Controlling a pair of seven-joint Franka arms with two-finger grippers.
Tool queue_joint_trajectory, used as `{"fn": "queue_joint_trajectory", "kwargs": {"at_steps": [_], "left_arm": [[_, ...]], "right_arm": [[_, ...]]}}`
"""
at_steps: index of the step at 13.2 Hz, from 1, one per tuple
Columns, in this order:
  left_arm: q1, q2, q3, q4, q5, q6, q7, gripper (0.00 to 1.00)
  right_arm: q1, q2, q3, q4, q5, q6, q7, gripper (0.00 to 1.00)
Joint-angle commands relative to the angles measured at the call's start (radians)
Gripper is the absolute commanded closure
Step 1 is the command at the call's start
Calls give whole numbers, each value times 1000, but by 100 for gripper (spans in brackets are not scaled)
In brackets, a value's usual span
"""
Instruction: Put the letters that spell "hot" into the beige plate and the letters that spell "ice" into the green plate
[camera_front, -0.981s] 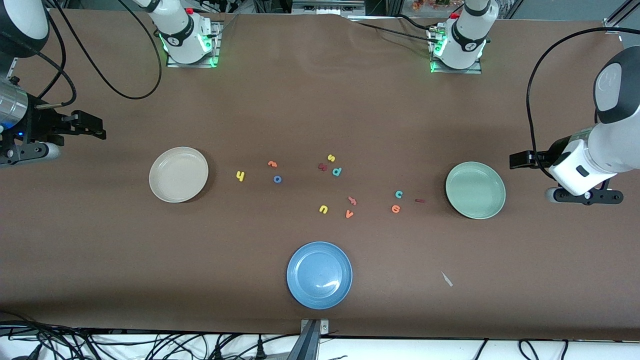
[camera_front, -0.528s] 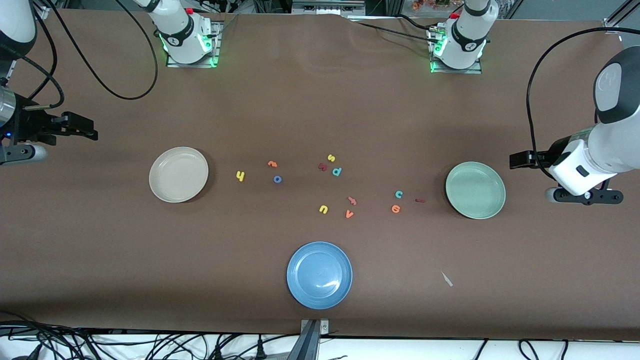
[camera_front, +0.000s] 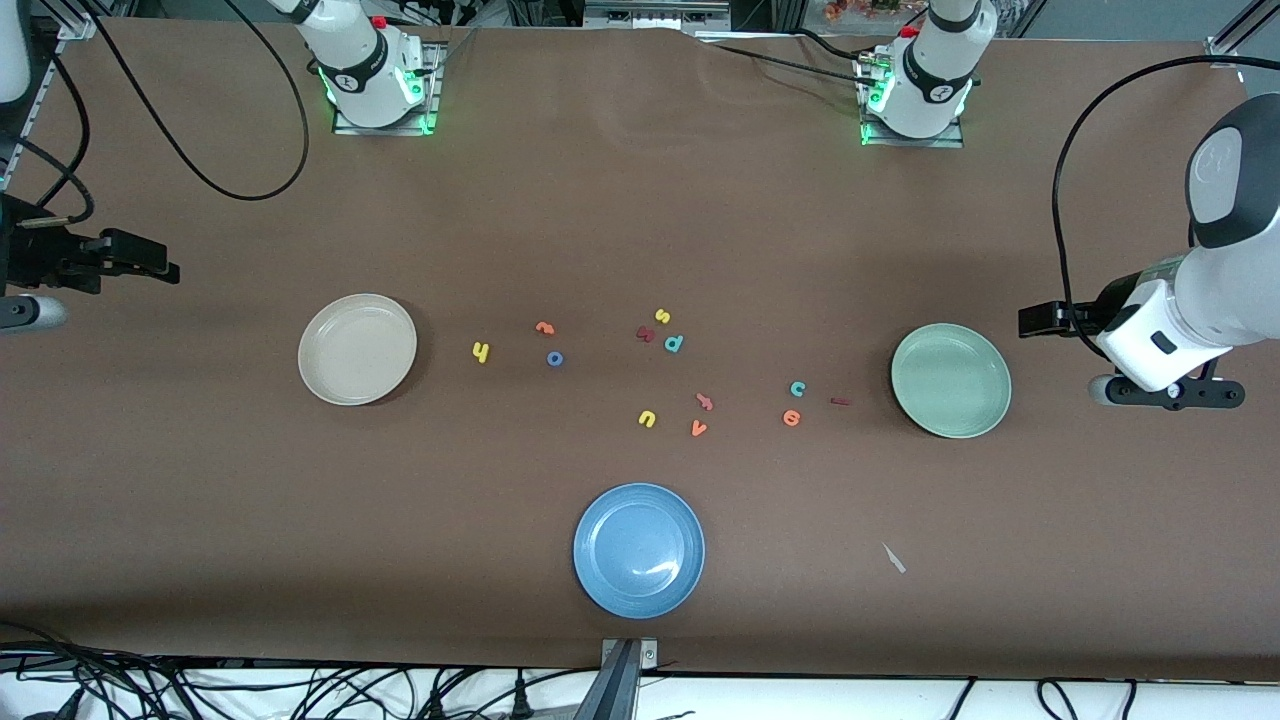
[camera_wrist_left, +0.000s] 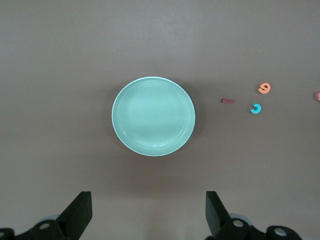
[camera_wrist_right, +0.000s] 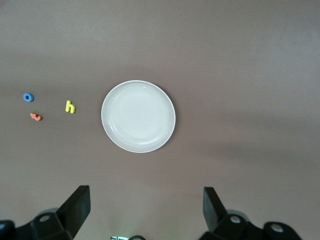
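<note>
Brown table (camera_front: 640, 220): beige plate (camera_front: 357, 349) at nine o'clock, green plate (camera_front: 950, 380) at three, both empty. "hot" letters (camera_front: 555, 358) lie beside beige, "ice" letters (camera_front: 797, 389) beside green. Left gripper (camera_wrist_left: 149, 215) and right gripper (camera_wrist_right: 145, 212) hover spread wide, holding nothing

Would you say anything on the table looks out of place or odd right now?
Only one thing: a small pale scrap lies on the table, between the blue plate and the green plate, nearer the camera; it resembles litter, not a letter.

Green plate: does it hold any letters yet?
Empty. The green plate shows bare; teal "c", orange "e" and dark red "i" lie on the table beside it.
</note>
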Motion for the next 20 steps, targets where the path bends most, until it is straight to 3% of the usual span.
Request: {"fn": "queue_joint_trajectory", "kwargs": {"at_steps": [1,7,12,20], "left_arm": [[4,-23,1,-22,-20,8,16,0],[4,-23,1,-22,-21,6,16,0],[4,-23,1,-22,-20,8,16,0],[4,-21,0,-22,-20,8,16,0]], "right_arm": [[-8,-1,6,8,25,-16,-15,0],[12,-9,19,11,6,-14,62,0],[63,-12,19,13,-92,-14,65,0],[68,-12,17,13,-92,-14,65,0]]}}
